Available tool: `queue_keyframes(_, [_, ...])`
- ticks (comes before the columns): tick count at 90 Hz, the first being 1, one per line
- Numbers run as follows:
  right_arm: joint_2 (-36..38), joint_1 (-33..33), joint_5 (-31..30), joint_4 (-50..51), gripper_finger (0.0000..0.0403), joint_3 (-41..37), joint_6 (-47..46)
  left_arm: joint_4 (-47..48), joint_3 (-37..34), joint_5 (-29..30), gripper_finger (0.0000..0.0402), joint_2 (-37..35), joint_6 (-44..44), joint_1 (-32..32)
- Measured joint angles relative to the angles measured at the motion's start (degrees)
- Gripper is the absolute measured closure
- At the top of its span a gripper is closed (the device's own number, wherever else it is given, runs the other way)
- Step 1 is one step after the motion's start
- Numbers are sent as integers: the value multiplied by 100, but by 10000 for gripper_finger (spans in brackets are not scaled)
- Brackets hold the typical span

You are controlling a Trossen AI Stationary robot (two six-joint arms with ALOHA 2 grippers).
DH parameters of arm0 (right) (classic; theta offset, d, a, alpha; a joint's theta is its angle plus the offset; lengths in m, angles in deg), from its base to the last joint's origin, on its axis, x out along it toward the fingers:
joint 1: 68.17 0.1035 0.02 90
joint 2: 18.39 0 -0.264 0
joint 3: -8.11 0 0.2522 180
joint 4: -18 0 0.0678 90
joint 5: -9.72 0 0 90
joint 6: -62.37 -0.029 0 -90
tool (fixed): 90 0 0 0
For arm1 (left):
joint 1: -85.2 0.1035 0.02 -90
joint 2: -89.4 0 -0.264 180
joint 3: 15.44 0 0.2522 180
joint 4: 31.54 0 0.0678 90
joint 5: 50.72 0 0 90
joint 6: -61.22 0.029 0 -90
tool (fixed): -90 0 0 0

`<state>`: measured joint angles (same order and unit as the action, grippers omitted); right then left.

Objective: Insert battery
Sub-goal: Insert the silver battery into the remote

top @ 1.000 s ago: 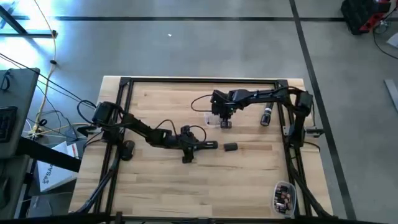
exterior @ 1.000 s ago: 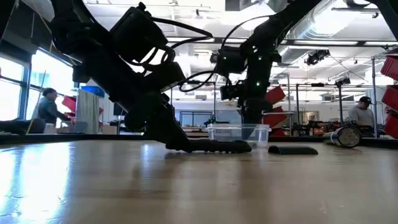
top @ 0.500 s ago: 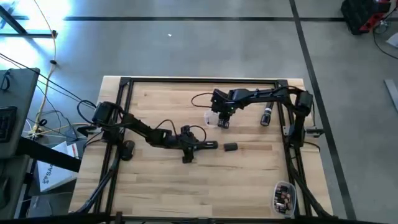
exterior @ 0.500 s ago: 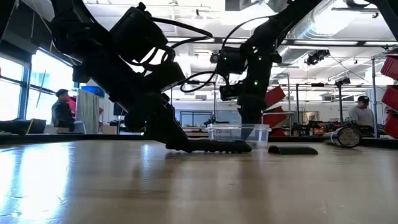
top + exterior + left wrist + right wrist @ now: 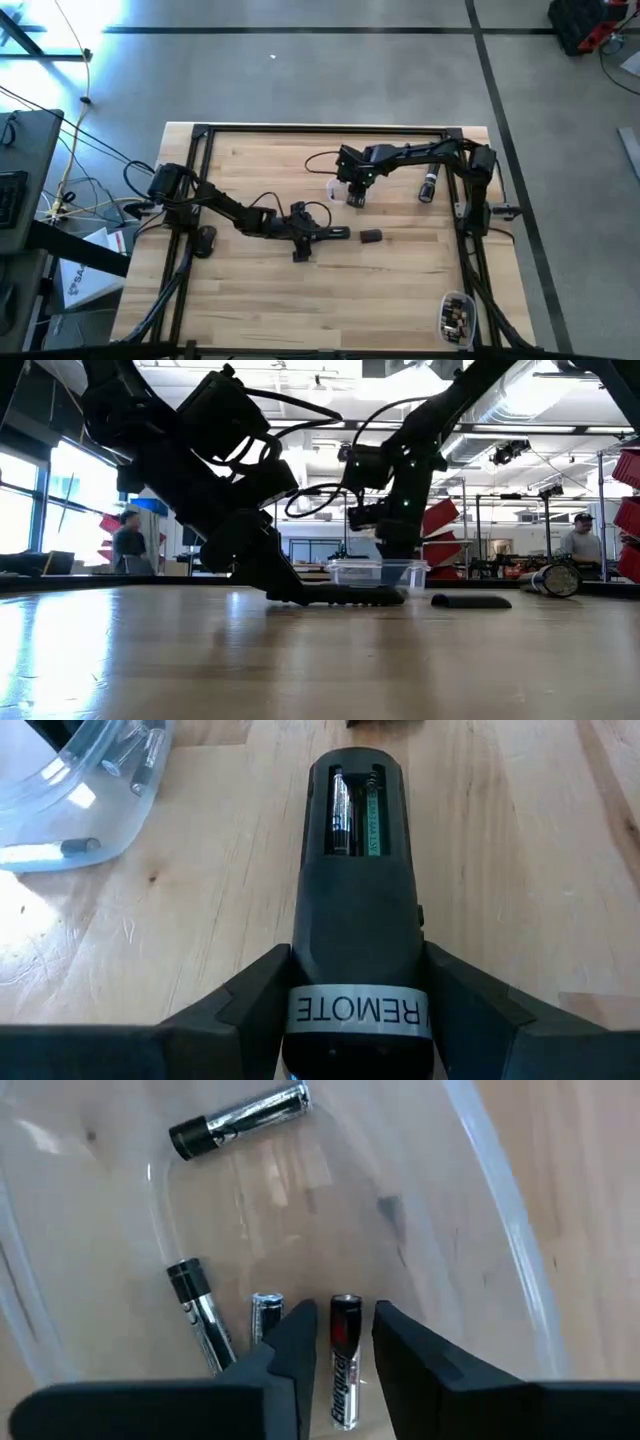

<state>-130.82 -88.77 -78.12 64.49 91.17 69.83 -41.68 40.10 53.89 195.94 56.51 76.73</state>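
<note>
Workshop counter (image 5: 260,290) of pale wood carries the job. Right claw (image 5: 340,1342), fingers apart, brackets a black battery (image 5: 344,1350) lying among others in the clear tub (image 5: 500,1220); contact cannot be confirmed. Over the last second this arm has shifted slightly left above the tub in the high view, which I judge to be alignment for pickup. Left claw (image 5: 358,985) is clamped on the remote (image 5: 358,880), flat on the counter just beside the tub, compartment open with one cell seated. Battery cover (image 5: 371,237) lies near the remote's tip. A person (image 5: 127,540) walks in the background.
</note>
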Motion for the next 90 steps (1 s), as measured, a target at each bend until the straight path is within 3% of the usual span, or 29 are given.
queue_keyframes(16, [-10, 4, 4, 13, 393, -9, 13, 4, 0, -1, 220, 0, -12, 0])
queue_keyframes(38, [119, 42, -23, -71, 401, -31, 36, 11, 0, 2, 220, 0, -18, -4])
queue_keyframes(71, [1444, 381, -108, -221, 403, -46, 157, 20, 0, 3, 220, 0, -104, -7])
queue_keyframes(90, [2057, 978, -67, -377, 401, -146, 108, 20, 0, 5, 220, 0, -106, -7])
